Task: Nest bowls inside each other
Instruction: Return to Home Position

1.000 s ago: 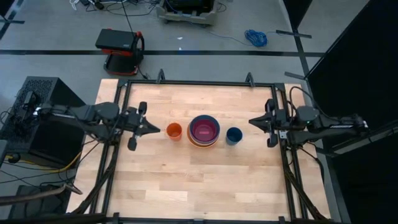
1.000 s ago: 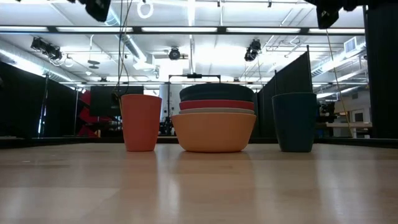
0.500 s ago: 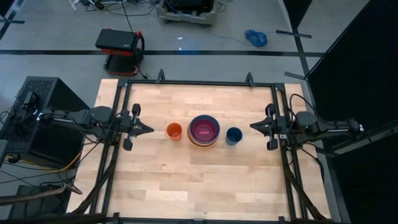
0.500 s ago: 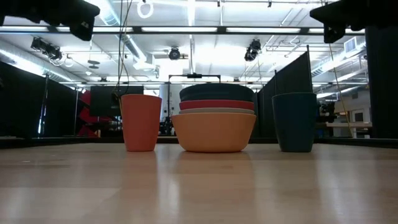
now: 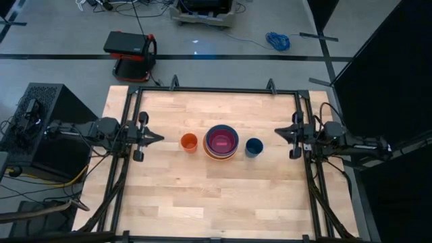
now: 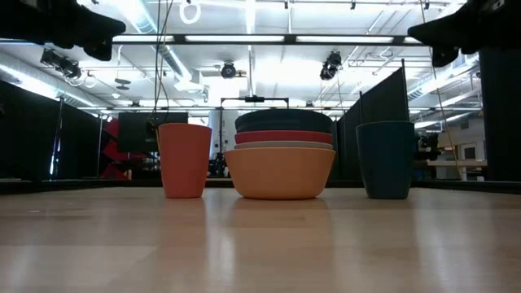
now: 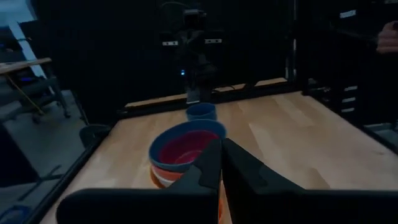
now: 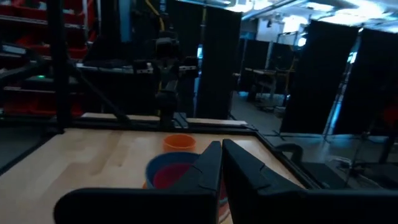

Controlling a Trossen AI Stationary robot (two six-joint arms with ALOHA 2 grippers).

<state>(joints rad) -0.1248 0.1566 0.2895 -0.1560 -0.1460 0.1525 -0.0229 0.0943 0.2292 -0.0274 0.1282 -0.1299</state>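
Bowls [image 5: 221,142] nested in the middle of the table [image 5: 202,196].
Left gripper [image 5: 158,138] and right gripper [image 5: 277,133], both clenched on nothing, wait at the side edges. The bowls look light, stiff and slippery; I would pinch a rim.

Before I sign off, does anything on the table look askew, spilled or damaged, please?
Nothing stands out. The bowls sit nested and level, the orange cup and blue cup upright beside them. The left gripper and right gripper wait shut at the sides.
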